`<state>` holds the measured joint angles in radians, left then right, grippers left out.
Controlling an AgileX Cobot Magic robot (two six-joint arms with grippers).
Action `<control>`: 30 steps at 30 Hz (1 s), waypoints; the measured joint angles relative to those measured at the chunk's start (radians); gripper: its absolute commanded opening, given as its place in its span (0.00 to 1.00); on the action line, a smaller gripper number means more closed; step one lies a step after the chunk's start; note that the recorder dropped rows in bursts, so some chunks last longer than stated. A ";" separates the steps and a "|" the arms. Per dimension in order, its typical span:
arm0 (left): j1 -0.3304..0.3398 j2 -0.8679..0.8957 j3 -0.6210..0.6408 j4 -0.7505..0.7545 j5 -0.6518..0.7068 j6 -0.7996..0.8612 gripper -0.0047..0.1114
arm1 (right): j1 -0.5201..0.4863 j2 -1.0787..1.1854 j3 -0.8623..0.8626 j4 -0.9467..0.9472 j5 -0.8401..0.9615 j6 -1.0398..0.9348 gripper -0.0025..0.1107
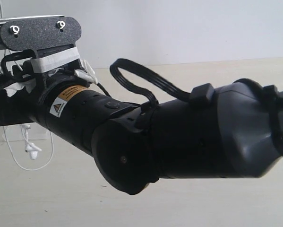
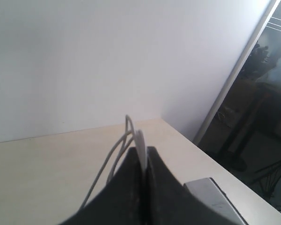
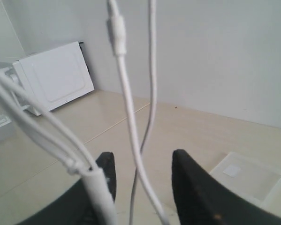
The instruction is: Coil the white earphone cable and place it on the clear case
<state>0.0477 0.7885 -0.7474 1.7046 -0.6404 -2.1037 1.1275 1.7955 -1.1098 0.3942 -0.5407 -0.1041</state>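
**A:** How far along is it?

**B:** Not far, I judge; the white earphone cable (image 3: pixel 131 122) hangs in loose strands in the air and no tidy coil shows; nothing rests on the clear case (image 3: pixel 257 183); so most of the coiling and all of the placing are left.

**A:** Where is the case?

**B:** Flat on the table (image 1: pixel 179 203); the right wrist view shows it beyond the fingers, well apart from the cable.

**A:** And the jaws?

**B:** The left gripper (image 2: pixel 143 151) has its jaws pressed together on the cable; thin strands arch up out of the seam between them. The right gripper (image 3: pixel 142 159) has its jaws apart; 2 strands hang down through the gap, 1 of them with a thicker moulded section; as far as I can see, neither is pinched; more strands cross in front of 1 finger, close to the lens.

**A:** Does the exterior view add anything?

**B:** Little; a black arm (image 1: pixel 188 137) fills the middle and right of the frame and the left gripper is out of view; in the lower left the earbuds (image 1: pixel 32 150) dangle, with a loop of cable curving beneath them; I cannot tell whether that loop touches the table.
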 measured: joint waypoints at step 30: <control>0.003 -0.013 0.000 0.037 0.004 -0.013 0.04 | 0.000 -0.011 0.000 -0.109 0.045 0.127 0.02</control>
<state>0.0504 0.7753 -0.7474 1.7412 -0.6367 -2.1170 1.1275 1.7847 -1.1098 0.2856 -0.4953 0.0233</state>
